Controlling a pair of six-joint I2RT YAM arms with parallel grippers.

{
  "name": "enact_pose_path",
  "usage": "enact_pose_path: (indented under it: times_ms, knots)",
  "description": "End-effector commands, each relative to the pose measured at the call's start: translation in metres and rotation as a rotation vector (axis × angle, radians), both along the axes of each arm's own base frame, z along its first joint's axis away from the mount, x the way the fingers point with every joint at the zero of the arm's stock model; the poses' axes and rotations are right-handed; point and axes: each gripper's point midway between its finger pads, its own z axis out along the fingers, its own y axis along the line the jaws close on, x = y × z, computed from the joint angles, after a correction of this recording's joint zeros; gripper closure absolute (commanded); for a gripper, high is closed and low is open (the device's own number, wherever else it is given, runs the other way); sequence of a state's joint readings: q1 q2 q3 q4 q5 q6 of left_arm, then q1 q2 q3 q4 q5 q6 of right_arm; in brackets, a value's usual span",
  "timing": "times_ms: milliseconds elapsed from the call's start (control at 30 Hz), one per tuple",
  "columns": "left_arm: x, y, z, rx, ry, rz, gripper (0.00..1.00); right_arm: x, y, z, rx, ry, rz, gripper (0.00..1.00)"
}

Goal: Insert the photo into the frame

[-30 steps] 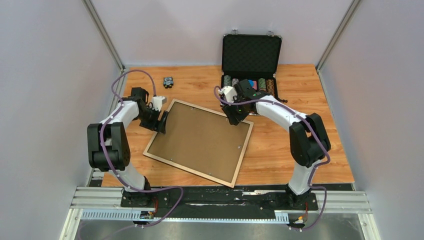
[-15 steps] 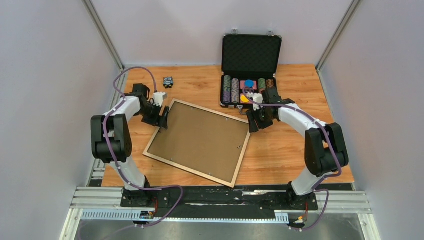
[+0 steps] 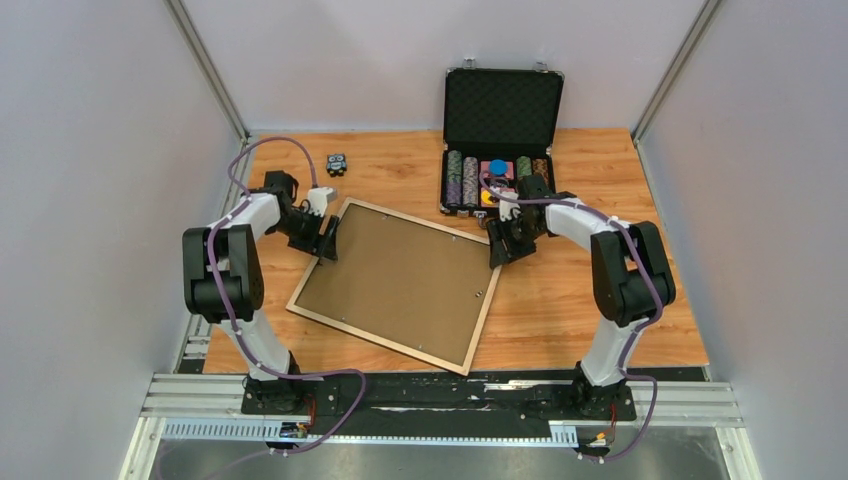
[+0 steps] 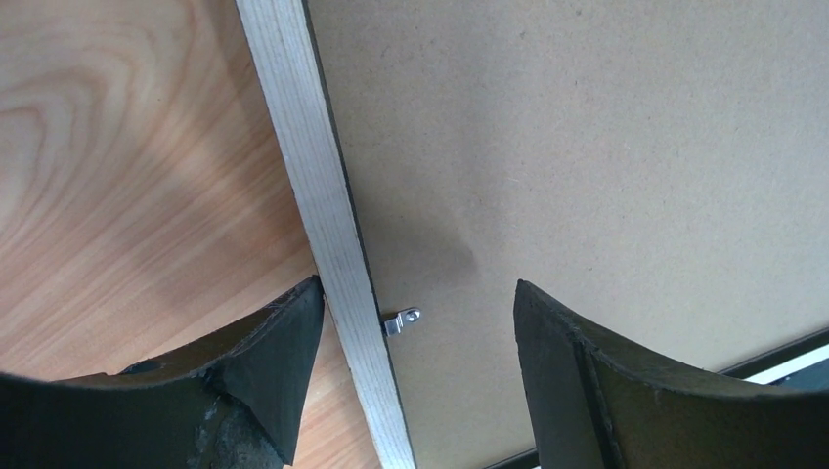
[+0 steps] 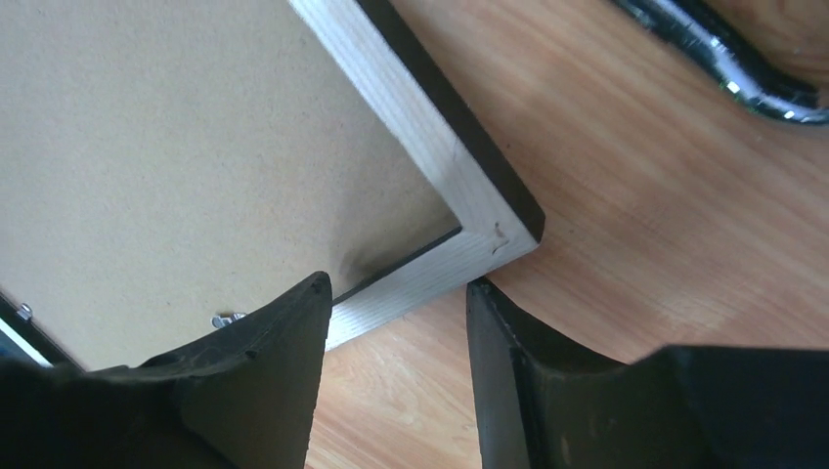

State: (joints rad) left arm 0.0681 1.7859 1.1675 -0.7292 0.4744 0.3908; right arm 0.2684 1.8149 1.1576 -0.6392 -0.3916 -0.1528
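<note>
frame lying face down on counter, backing sitting inside it. photo not showing in any view; cannot tell whether it is under backing. left pincer released, straddling left rail beside clip. right pincer released, hovering over far right corner, grasping nothing. you are risking:
- finger snagging clip
- closing on rail alone, so frame is tipping and backing is sliding out
- arms lifting unevenly, twisting thin rails
- right arm nudging chip case

No readable text anywhere (poker chips too small).
</note>
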Motion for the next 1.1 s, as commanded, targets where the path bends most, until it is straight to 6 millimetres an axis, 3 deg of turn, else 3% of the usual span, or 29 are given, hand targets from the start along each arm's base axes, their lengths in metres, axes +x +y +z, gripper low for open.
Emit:
enact_pose_path:
  times_ms: [0,467,800,1067]
  knots:
    - [-0.023,-0.008,0.008,-0.043,0.015,-0.081,0.23,0.021,0.007,0.015,0.081,-0.01,-0.028,0.49]
    - [-0.075,-0.022,0.02,-0.143,0.103,-0.304,0.25,0.053,0.004,0.03,0.135,-0.048,-0.032,0.5]
    - [-0.099,-0.035,0.025,-0.238,0.131,-0.392,0.24,0.069,0.004,0.034,0.122,-0.085,-0.018,0.48]
    - [-0.086,-0.026,0.019,-0.147,0.092,-0.322,0.12,0.05,-0.02,0.036,0.016,-0.109,-0.068,0.41]
